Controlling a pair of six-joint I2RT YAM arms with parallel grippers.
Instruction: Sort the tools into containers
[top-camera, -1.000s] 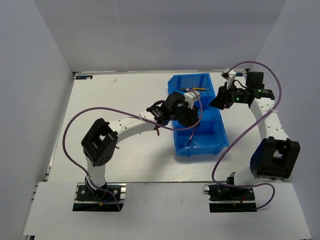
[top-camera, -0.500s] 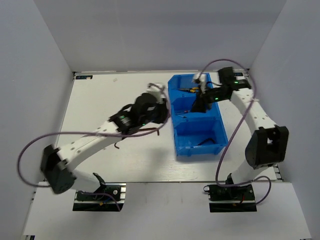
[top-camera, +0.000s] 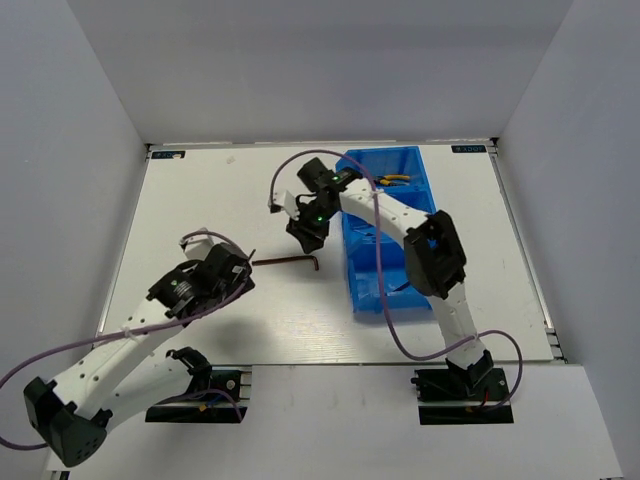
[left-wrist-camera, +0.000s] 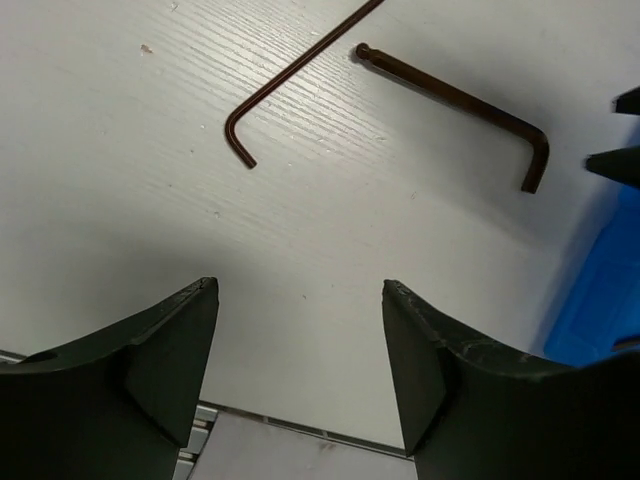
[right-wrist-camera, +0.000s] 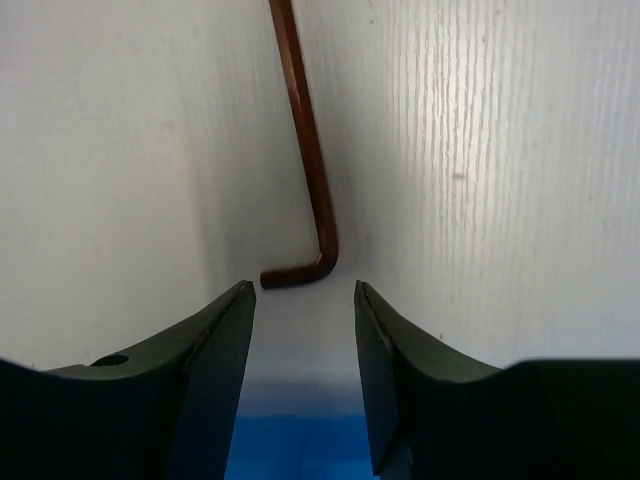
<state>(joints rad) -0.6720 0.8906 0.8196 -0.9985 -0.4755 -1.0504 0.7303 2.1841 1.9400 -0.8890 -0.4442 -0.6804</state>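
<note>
Two dark brown hex keys lie on the white table left of the blue bins (top-camera: 395, 235). The thicker key (top-camera: 285, 261) shows in the left wrist view (left-wrist-camera: 460, 105) and the right wrist view (right-wrist-camera: 305, 150). The thin key (left-wrist-camera: 290, 85) lies beside it. My right gripper (top-camera: 306, 232) is open and empty, its jaws (right-wrist-camera: 302, 290) just short of the thick key's bend. My left gripper (top-camera: 235, 272) is open and empty (left-wrist-camera: 300, 290), back from both keys. Yellow-handled pliers (top-camera: 396, 181) lie in the far compartment. The screwdrivers cannot be made out.
The right arm reaches across the bins toward the left. The bin wall shows at the right edge of the left wrist view (left-wrist-camera: 600, 290) and under the right gripper's jaws (right-wrist-camera: 300, 440). The table's front edge (left-wrist-camera: 300, 430) lies just below the left gripper.
The left arm has pulled back from the bins toward the near left. The right gripper has swung from over the bins to the table beside the thick hex key.
</note>
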